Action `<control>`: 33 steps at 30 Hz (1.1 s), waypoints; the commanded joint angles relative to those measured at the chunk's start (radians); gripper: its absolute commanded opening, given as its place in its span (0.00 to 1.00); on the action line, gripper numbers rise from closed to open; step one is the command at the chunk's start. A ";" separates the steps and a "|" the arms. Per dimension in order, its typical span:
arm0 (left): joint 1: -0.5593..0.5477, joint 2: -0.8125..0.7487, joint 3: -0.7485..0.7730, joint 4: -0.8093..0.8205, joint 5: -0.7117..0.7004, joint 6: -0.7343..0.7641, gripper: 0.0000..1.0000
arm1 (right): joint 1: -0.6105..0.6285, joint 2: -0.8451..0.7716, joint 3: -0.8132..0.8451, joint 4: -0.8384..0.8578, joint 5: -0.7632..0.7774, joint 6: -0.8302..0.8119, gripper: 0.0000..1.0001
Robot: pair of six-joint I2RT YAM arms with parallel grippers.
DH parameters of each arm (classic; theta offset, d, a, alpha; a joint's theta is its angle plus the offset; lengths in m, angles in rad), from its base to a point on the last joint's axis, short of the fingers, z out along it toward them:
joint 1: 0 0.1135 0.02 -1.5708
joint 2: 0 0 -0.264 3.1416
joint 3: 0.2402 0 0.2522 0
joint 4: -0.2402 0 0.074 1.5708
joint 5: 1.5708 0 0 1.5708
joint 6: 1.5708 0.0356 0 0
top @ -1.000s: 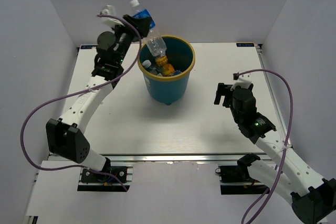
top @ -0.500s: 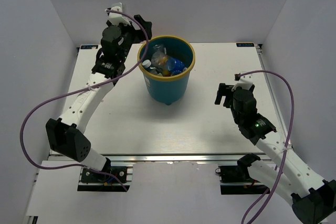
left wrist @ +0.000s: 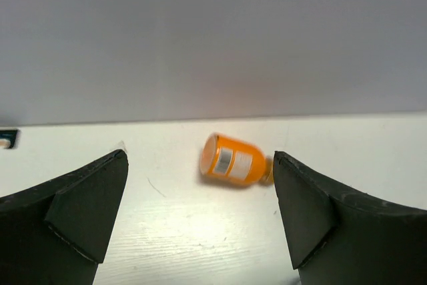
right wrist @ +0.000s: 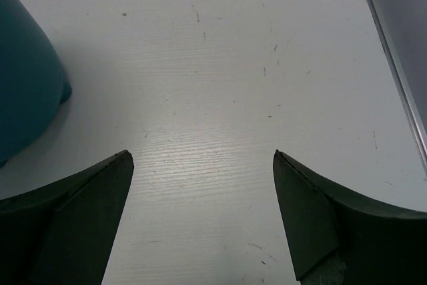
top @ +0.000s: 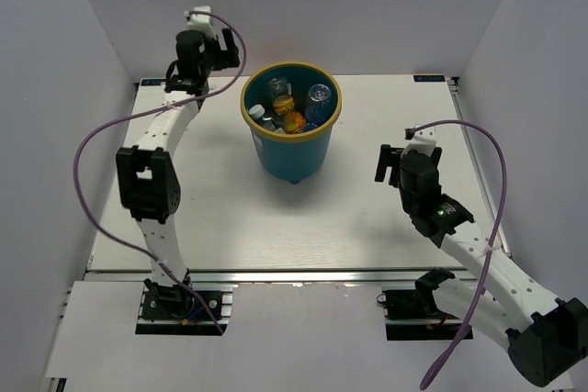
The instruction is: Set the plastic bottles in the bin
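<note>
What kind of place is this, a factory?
Probably a small robot test booth, not a factory: plain white walls box in one table, two arms are bolted to its edge, and a bin holds bottles.

The left arm (top: pixel 147 181) is pulling back from above the bin (top: pixel 262 149) toward the far left corner of the desk (top: pixel 367 227), folding up so that its elbow is now standing over the left side of the desk. The left fingers (left wrist: pixel 80 198), which a second ago were gripping a clear blue-labelled bottle (top: pixel 318 96) tilted over the bin, are now standing spread apart with nothing between them. That bottle is no longer hanging in the air: it is lying inside the bin among the other bottles (top: pixel 292 121).
</note>
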 commanded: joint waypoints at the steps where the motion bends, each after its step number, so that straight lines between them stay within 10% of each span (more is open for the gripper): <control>1: -0.020 0.100 0.083 -0.050 0.144 0.125 0.98 | -0.005 0.021 0.012 0.038 0.033 -0.011 0.89; 11: -0.012 0.602 0.549 -0.068 0.168 0.167 0.98 | -0.003 0.136 0.043 0.027 0.052 -0.055 0.89; 22: -0.007 0.726 0.559 0.066 0.005 -0.293 0.98 | -0.005 0.239 0.051 0.064 0.101 -0.098 0.89; 33: 0.000 0.672 0.401 0.201 0.136 -0.763 0.98 | -0.005 0.233 0.026 0.076 0.168 -0.107 0.89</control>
